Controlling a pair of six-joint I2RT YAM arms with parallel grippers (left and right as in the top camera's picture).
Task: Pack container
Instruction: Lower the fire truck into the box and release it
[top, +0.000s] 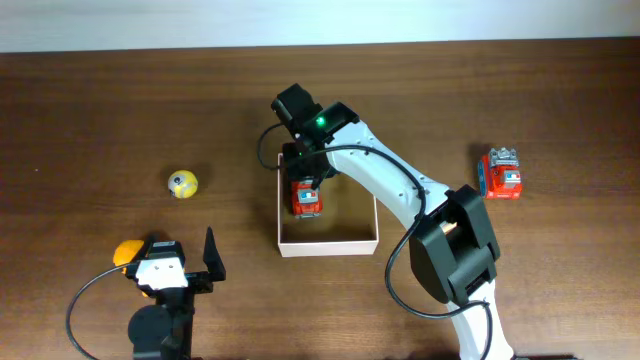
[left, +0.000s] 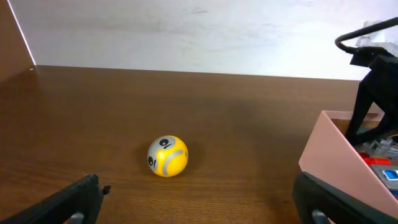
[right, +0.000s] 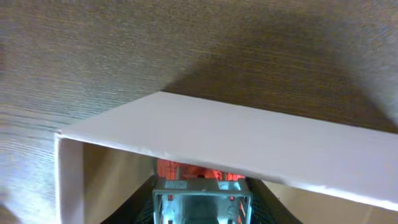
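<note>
Nearest us, our left gripper (left: 198, 186) hangs wide and empty. Mid-table sits the container (top: 330, 246). In its far left part our right gripper (top: 305, 186) clamps a red toy truck (top: 306, 199). We cannot tell whether the truck touches the floor. Released high, so near the thin wall, it could tumble or snag the rim.

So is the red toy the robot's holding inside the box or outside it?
Inside. From overhead, the red toy lies within the white walls of the container, with the right gripper clamping it in its jaws.
</note>
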